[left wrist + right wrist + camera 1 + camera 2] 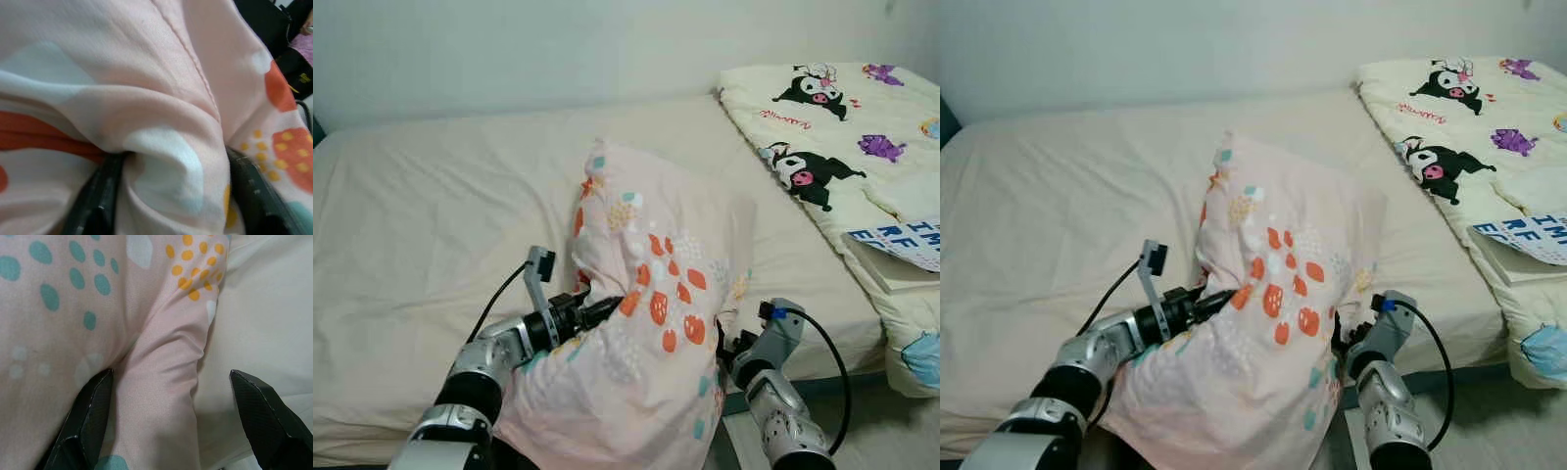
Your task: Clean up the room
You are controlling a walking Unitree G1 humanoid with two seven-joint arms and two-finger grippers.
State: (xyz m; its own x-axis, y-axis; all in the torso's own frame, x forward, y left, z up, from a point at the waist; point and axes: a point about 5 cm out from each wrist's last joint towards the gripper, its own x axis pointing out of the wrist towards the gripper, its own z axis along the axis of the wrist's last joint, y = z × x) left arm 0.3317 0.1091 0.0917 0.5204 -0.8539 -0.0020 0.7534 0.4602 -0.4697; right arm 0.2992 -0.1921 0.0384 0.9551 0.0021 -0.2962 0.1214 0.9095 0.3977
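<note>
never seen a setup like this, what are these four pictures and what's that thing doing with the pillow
It is a humanoid robot tidying a bedroom. The two wide pictures come from its head camera, looking down at a bed. The two close-ups come from cameras on its wrists.

Both silver arms hold a pink patterned pillow at the bed's near edge. The left end effector has fabric bunched between its black fingers. The right end effector is open, with a fold of the pillow between its fingers.

A cartoon-print quilt lies to the right, with a book on it.

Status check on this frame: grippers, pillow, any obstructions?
Left gripper shut on pillow fabric. Right gripper open, fold of pillow between fingers. Pillow lying at bed edge. Folded quilt and book off right, not blocking.
</note>
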